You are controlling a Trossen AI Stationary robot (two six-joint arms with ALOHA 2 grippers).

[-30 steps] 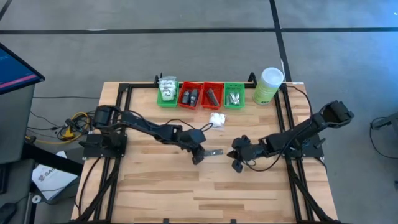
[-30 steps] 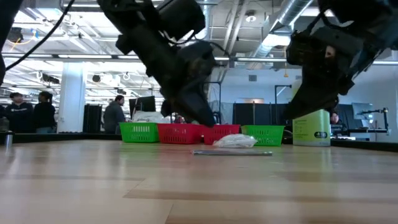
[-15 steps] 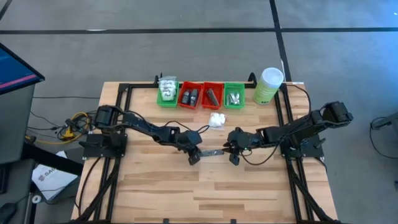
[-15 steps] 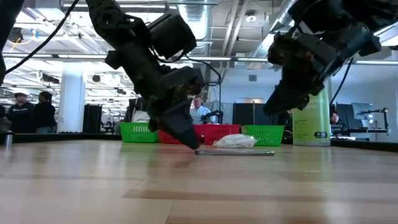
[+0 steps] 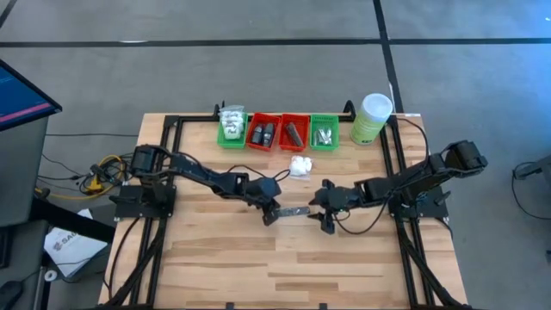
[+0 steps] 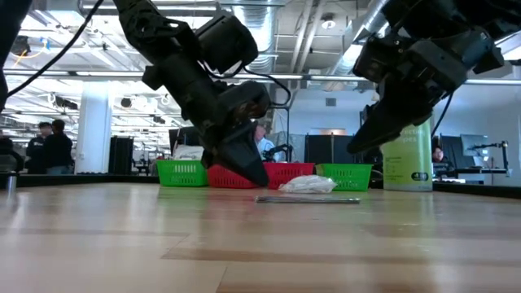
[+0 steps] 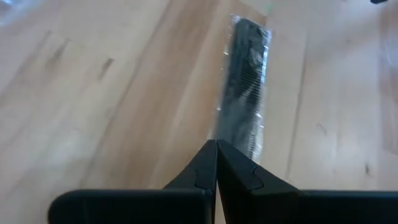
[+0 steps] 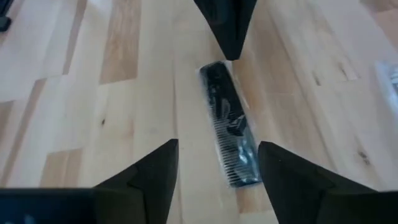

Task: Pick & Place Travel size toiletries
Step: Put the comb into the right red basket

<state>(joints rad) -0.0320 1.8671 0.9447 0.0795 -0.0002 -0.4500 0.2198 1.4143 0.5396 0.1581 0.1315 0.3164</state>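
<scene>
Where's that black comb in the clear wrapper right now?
From above, the comb lies flat mid-table between the left gripper and right gripper, just below the white packet.

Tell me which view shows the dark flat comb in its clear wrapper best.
The right wrist view: the dark flat comb lies whole, teeth visible. Left wrist view blurs it behind shut fingers; low view gives only a thin edge; high view shows a small sliver.

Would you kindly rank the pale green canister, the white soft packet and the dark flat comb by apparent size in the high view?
1. Pale green canister with white lid, largest.
2 and 3. Dark flat comb in clear wrap and white soft packet: the comb is longer and thinner, the packet rounder, so these look too alike to rank.
</scene>
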